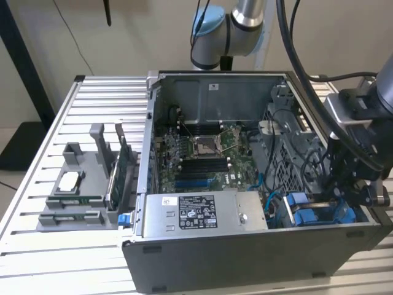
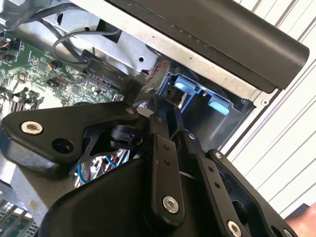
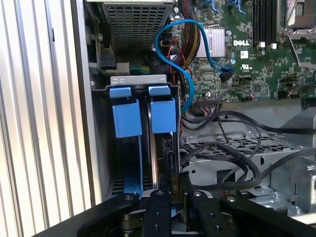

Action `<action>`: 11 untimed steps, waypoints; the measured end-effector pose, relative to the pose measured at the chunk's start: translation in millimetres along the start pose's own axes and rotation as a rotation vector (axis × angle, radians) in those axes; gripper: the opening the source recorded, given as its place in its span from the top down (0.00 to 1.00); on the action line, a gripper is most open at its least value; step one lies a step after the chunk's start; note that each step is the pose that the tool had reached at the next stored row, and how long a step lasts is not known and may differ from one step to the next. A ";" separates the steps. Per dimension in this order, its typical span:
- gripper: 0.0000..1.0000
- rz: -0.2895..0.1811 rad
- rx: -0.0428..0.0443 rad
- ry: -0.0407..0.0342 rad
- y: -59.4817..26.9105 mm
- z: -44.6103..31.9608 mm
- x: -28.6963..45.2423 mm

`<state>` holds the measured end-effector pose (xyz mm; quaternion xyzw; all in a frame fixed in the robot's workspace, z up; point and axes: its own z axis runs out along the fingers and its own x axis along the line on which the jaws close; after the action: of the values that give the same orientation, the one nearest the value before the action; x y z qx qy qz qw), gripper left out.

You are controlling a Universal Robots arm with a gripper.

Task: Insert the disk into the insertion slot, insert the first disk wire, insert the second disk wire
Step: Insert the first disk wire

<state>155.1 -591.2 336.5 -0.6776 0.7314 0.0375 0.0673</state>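
Fingers of the gripper (image 3: 169, 174) lay close together, with no gap to be seen between them, and their tips met the near edge of the disk (image 3: 163, 114); whether they pinched anything I could not tell. Straight ahead of them the disk stood on edge in the insertion slot (image 3: 159, 148), its long axis in line with the fingers and its blue tab at the far end. Just beside it sat the other blue carrier (image 3: 127, 117). Beyond both, a blue cable (image 3: 189, 86) looped toward the motherboard (image 3: 256, 59).
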 end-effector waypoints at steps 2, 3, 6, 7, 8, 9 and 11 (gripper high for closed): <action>0.81 0.000 0.0005 0.0031 0.4 -0.2 -0.1; 0.81 0.000 0.0007 0.0030 0.7 -0.2 -0.2; 0.81 0.000 0.0015 0.0033 2.4 -0.3 -1.0; 0.81 0.000 0.0018 0.0032 3.0 -0.2 -1.6; 0.81 0.000 0.0020 0.0032 3.4 -0.1 -2.6; 0.81 -0.001 0.0023 0.0031 3.4 0.1 -3.5; 0.81 -0.001 0.0029 0.0030 3.6 0.4 -5.2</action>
<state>151.9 -585.8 336.8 -0.6778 0.7313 0.0354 0.0672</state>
